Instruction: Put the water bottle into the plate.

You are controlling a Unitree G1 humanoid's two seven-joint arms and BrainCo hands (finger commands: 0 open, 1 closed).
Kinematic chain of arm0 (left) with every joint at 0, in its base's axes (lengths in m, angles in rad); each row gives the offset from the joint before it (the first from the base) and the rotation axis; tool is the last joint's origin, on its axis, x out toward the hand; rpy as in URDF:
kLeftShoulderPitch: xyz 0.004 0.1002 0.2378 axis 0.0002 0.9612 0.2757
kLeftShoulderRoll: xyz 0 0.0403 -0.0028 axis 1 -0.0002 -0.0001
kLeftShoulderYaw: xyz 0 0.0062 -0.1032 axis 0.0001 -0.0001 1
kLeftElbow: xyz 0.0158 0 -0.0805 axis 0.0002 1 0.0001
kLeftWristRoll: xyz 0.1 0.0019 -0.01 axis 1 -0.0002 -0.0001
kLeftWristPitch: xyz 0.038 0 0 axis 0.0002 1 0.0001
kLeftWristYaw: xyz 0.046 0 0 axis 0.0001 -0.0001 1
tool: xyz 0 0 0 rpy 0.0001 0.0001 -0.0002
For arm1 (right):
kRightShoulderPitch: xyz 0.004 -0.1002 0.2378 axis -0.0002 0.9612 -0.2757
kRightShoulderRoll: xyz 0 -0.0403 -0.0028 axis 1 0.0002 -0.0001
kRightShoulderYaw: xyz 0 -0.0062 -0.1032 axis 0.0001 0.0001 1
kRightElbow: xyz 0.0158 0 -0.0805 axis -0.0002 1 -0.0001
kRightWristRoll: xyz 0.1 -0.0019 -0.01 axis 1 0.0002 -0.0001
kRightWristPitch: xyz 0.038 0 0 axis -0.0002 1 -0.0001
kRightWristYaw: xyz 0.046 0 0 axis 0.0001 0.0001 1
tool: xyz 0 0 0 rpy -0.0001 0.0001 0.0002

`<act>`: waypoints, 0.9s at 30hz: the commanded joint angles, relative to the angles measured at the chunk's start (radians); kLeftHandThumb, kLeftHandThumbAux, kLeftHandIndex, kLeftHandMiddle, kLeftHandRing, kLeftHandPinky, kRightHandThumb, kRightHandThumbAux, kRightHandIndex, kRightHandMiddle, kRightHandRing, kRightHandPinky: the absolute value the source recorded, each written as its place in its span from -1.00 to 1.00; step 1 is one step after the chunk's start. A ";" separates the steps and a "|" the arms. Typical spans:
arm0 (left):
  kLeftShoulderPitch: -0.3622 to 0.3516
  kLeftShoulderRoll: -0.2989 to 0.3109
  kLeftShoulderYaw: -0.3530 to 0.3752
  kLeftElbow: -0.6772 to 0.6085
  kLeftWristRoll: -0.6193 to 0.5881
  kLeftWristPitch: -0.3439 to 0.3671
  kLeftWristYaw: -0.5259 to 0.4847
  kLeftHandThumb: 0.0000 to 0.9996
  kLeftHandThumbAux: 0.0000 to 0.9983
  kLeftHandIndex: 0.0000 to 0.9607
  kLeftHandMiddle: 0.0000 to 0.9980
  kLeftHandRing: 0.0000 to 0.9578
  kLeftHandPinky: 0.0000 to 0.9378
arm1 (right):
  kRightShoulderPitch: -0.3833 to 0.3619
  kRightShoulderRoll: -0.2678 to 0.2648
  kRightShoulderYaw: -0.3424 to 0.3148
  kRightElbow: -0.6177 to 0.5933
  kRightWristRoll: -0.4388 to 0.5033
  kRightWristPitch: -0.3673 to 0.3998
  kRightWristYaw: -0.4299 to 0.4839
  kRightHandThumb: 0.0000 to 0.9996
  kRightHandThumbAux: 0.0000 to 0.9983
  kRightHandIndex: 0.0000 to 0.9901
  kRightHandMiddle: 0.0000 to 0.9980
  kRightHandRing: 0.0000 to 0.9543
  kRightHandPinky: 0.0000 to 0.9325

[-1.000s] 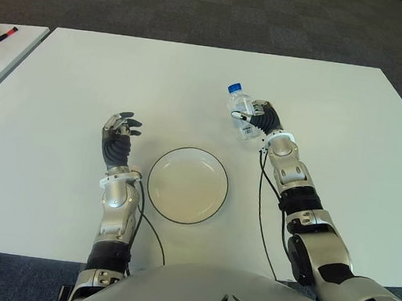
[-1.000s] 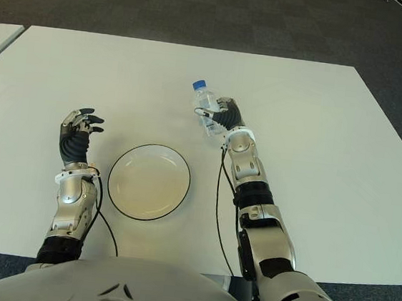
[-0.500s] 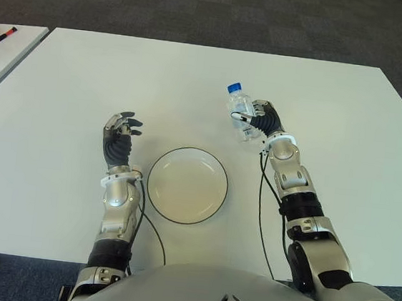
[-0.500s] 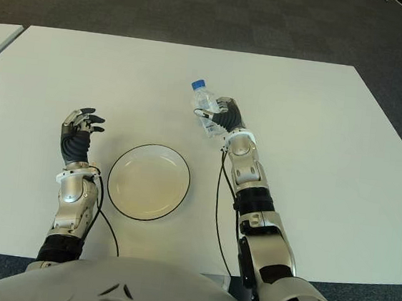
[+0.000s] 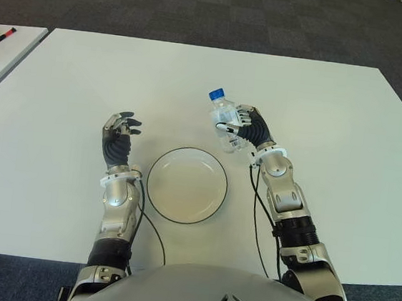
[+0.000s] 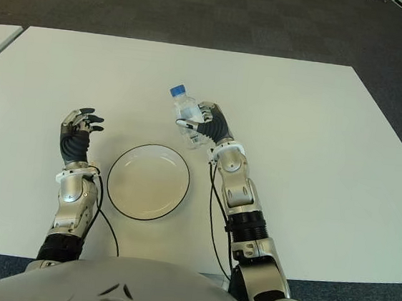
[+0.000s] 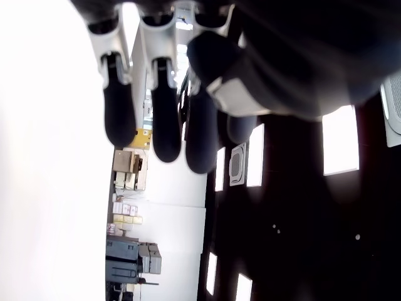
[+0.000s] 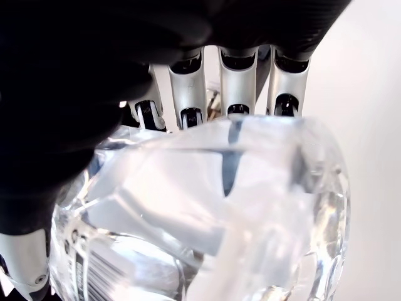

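A clear water bottle (image 5: 224, 118) with a blue cap is held tilted above the table, just beyond the far right rim of the plate (image 5: 187, 185). My right hand (image 5: 245, 129) is shut on the bottle; in the right wrist view its fingers (image 8: 235, 88) wrap the clear bottle (image 8: 207, 213). The plate is white with a dark rim, round, and has nothing in it. My left hand (image 5: 119, 135) shows to the left of the plate, fingers relaxed and holding nothing.
The white table (image 5: 333, 121) stretches wide around the plate. A second white table (image 5: 3, 51) stands at the far left with small items on its far corner. Dark carpet lies beyond.
My right hand has carried the bottle to the left and a little nearer, toward the plate's far right rim. The left hand has not moved.
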 commanded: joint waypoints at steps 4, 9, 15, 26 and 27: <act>-0.024 -0.019 0.012 0.039 0.008 -0.003 0.004 0.89 0.30 -0.17 0.10 -0.02 0.07 | 0.031 -0.014 0.028 -0.073 0.007 -0.083 0.039 0.72 0.35 -0.16 0.08 0.88 0.85; -0.026 -0.021 0.016 0.039 0.015 0.002 0.009 0.90 0.30 -0.17 0.10 -0.02 0.05 | 0.040 -0.015 0.034 -0.087 0.013 -0.097 0.054 0.72 0.35 -0.16 0.08 0.87 0.85; -0.028 -0.023 0.018 0.041 0.020 0.000 0.012 0.90 0.31 -0.17 0.09 -0.02 0.05 | 0.053 -0.013 0.033 -0.090 0.028 -0.132 0.072 0.71 0.35 -0.17 0.08 0.87 0.86; -0.031 -0.022 0.015 0.044 0.031 0.000 0.012 0.89 0.31 -0.19 0.05 -0.01 0.09 | 0.107 -0.009 0.045 -0.159 0.042 -0.151 0.109 0.71 0.35 -0.17 0.07 0.86 0.85; -0.030 -0.021 0.014 0.044 0.030 0.000 0.008 0.89 0.31 -0.20 0.04 -0.01 0.09 | 0.112 -0.009 0.049 -0.167 0.041 -0.151 0.111 0.71 0.35 -0.17 0.08 0.86 0.85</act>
